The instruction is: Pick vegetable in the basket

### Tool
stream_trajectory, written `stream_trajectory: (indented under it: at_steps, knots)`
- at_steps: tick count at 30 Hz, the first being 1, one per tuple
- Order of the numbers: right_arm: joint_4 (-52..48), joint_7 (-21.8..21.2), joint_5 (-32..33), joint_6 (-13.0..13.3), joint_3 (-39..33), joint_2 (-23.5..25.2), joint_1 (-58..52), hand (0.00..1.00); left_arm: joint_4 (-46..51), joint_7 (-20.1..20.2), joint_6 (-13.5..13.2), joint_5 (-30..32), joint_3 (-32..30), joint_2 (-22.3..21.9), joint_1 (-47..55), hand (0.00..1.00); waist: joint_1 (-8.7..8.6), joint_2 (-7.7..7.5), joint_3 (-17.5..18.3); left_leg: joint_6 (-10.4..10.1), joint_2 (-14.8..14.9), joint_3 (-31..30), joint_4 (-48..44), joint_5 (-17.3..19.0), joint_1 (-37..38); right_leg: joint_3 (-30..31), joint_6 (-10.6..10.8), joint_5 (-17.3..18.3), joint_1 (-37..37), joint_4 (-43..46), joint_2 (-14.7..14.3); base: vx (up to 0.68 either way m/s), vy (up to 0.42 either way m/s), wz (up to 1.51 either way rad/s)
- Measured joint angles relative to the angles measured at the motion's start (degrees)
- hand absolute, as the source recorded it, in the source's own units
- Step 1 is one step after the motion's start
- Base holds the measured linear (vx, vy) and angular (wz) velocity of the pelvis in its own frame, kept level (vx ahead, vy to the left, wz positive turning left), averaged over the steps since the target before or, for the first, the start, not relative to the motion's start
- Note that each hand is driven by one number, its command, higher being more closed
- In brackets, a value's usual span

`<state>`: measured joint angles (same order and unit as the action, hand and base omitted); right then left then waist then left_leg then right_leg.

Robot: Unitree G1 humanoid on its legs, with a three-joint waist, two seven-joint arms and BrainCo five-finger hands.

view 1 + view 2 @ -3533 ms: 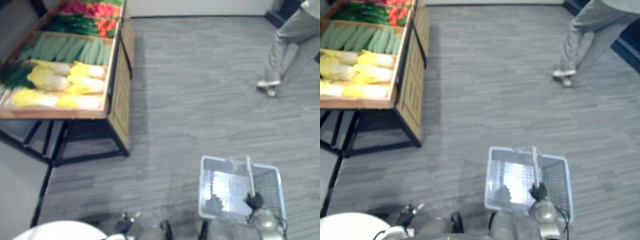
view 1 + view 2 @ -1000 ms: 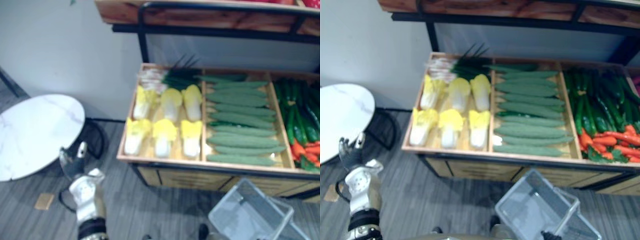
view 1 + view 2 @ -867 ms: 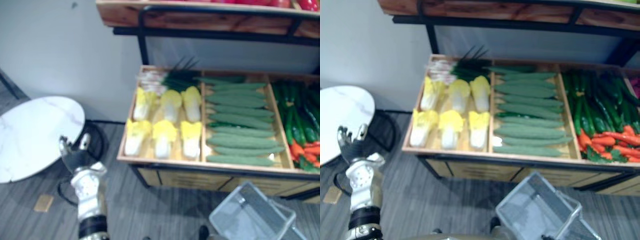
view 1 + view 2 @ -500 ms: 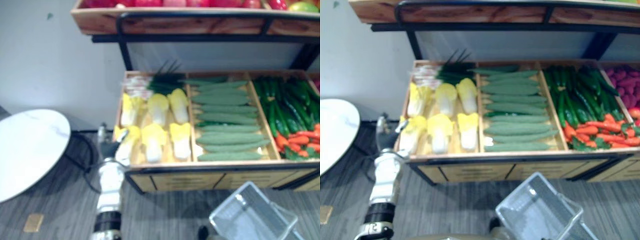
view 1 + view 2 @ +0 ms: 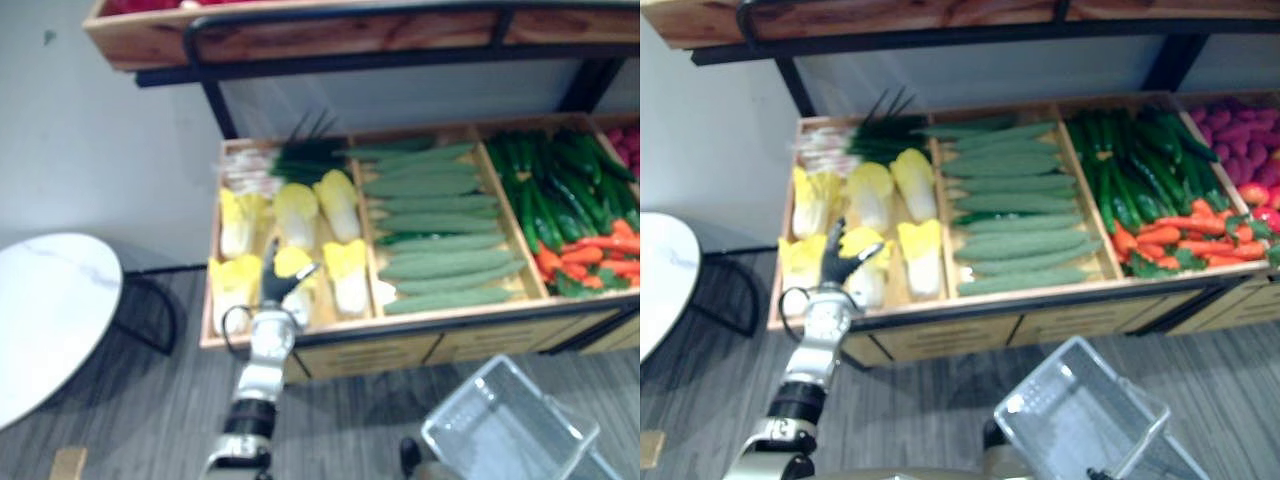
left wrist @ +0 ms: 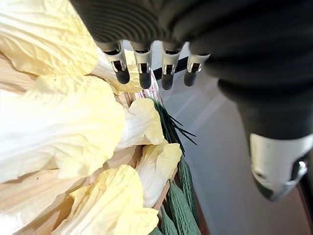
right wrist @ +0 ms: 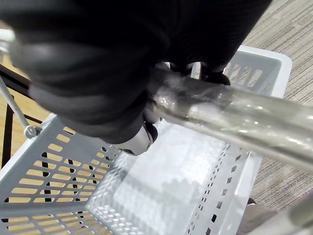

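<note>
Left eye view: the left hand (image 5: 278,283) reaches over the front row of cabbages (image 5: 296,212) in the stand (image 5: 330,345), at the start of a vegetable pick. A second ago this hand hung low beside the round table (image 5: 40,310), and half a second ago it stood at the stand's left front corner. It is now inside the cabbage bay, above the middle head of the front row. The camera has swung too, so part of that shift is the view's own.

Seen from the left wrist, the fingers (image 6: 142,68) are straight and side by side with the thumb held apart. They hover just above a cabbage (image 6: 58,122) without touching it, and they hold nothing. Cucumbers (image 5: 440,240) fill the next bay to the robot's right.

Down at the lower right, the basket (image 5: 1070,420) hangs empty in front of the stand. The right hand (image 7: 98,73) is curled round its clear handle (image 7: 234,117).

By these pictures the approach looks all but finished. The hand is placed to drop and close on a cabbage, and no vegetable has yet left the stand. The closely packed neighbouring heads may get in the fingers' way.
</note>
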<state>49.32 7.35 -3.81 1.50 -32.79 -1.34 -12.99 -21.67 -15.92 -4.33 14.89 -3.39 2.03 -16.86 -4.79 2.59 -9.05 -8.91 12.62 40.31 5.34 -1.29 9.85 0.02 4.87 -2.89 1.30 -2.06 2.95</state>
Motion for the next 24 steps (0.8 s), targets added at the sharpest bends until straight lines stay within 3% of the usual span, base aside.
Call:
stream_trajectory:
  at_steps: [8,24]
  knots:
    - [-3.5,1.4,0.0,0.0,2.2,0.1,0.5,1.00,-1.2,-4.0,1.4,0.0,-1.6,-1.5,-3.7,0.00,0.08,-0.16,-2.7,0.1,0.3,1.5,-1.7,0.0,-3.6,-0.1,0.0,0.0,3.9,1.4,0.4,-0.05,-0.028,-0.02]
    - [-5.7,2.7,0.5,0.1,4.3,-0.2,3.1,1.00,-4.3,-8.0,2.5,0.0,-4.0,-1.9,-6.6,0.00,0.22,-0.59,-6.6,0.8,-0.1,3.3,-2.6,-0.6,-9.0,-1.0,0.1,1.5,10.6,5.7,1.6,-0.02,-0.006,0.03]
